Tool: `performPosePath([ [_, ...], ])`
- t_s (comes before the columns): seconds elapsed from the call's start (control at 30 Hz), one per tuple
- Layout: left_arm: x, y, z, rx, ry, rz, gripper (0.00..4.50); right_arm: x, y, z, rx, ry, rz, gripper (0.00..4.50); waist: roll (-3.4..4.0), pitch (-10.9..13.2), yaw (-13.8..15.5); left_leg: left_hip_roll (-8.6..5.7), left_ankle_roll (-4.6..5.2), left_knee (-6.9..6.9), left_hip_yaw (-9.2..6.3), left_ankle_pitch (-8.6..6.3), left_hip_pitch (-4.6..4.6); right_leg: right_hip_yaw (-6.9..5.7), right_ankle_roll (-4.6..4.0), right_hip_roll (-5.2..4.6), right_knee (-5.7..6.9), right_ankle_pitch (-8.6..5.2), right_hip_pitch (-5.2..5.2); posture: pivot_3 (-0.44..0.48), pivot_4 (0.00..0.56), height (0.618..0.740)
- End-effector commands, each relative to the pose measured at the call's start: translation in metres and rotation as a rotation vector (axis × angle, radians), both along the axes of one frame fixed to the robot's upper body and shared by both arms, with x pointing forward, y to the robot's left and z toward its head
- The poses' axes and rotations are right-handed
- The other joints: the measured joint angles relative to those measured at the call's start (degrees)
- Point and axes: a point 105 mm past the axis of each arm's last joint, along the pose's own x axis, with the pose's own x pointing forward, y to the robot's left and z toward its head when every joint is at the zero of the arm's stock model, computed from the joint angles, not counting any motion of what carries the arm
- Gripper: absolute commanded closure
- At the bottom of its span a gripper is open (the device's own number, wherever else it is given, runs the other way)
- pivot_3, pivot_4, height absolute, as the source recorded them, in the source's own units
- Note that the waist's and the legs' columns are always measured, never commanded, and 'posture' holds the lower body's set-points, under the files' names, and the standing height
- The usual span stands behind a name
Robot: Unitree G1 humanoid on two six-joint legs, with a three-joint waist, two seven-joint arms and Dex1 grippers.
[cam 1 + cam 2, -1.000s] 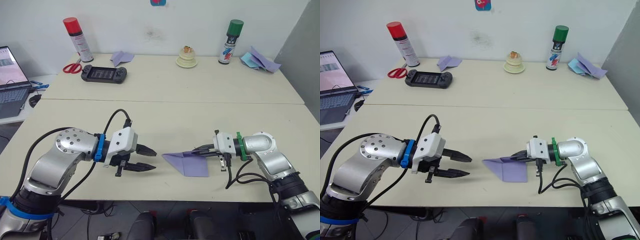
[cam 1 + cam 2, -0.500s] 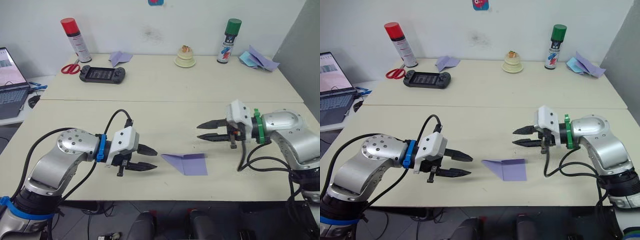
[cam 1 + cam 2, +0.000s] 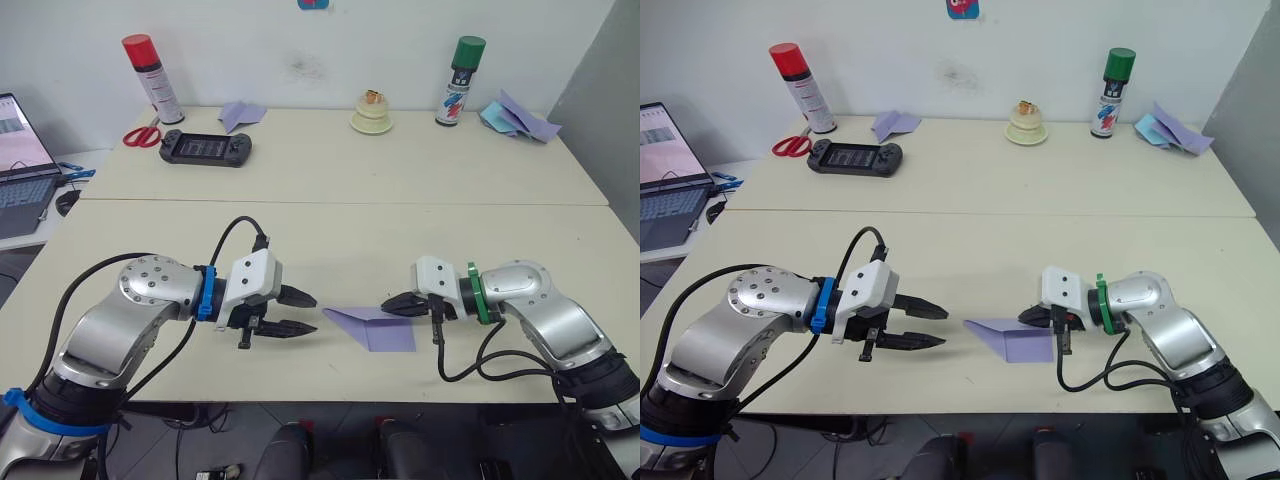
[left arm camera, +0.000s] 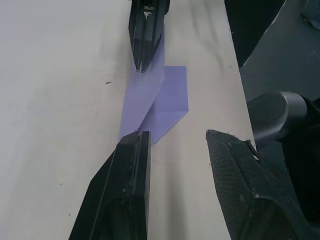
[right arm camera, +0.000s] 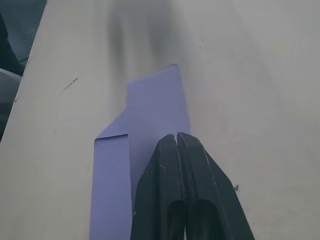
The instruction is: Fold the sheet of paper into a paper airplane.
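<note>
While closed, right pincer over paper airplane

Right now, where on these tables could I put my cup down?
The far table's middle is bare, between the black game console and the cream ornament. So is the strip behind the paper airplane. Crowded: the front, where both the left gripper and right gripper flank it.

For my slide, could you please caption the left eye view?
Right hand, shut, presses the folded lavender paper airplane on the table; open left hand waits beside it.
</note>
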Motion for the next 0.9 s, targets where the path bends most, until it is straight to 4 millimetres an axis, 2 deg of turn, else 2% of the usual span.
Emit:
performPosePath([
  [0.03,0.008,-0.005,0.003,-0.019,-0.038,0.005,2.45,-0.009,0.011,-0.009,-0.027,-0.021,0.054,4.46,0.00,0.0,0.0,0.00,0.00,0.00,0.00,0.00,0.00,-0.01,0.00,0.00,0.00,0.00,0.01,0.000,0.150,0.722],
  [0.17,0.020,-0.009,-0.002,-0.022,-0.048,0.018,2.45,-0.011,0.014,-0.022,-0.076,-0.049,0.078,4.46,0.00,0.0,0.0,-0.01,0.00,0.02,0.01,0.00,-0.02,0.00,0.00,0.01,0.00,0.00,0.00,0.000,0.150,0.722],
  [0.37,0.038,-0.023,-0.015,0.002,-0.081,-0.012,4.35,-0.009,0.016,-0.031,-0.092,-0.066,0.070,4.50,-0.01,0.0,0.1,-0.02,-0.01,0.03,0.02,0.00,-0.01,-0.03,0.01,0.02,0.00,0.00,0.01,0.000,0.150,0.722],
  [0.4,0.040,-0.025,-0.019,0.015,-0.087,-0.019,4.46,-0.009,0.016,-0.032,-0.092,-0.067,0.069,4.50,-0.01,0.0,0.0,-0.02,-0.01,0.03,0.02,0.01,-0.01,-0.03,0.00,0.02,0.00,0.00,0.02,0.000,0.150,0.722],
  [0.67,0.064,-0.044,-0.048,0.062,-0.104,-0.028,4.46,-0.011,0.017,-0.035,-0.090,-0.066,0.063,4.50,-0.01,0.0,-0.1,-0.01,-0.01,0.05,-0.01,0.01,0.00,-0.03,0.00,0.02,0.04,0.01,0.01,0.000,0.150,0.722],
  [0.9,0.064,-0.049,-0.070,0.101,-0.089,-0.063,4.46,-0.012,0.017,-0.036,-0.090,-0.068,0.058,4.50,-0.01,0.0,-0.1,0.00,-0.01,0.03,-0.01,0.01,0.03,-0.02,0.00,0.03,0.04,0.01,0.01,0.000,0.150,0.722],
])
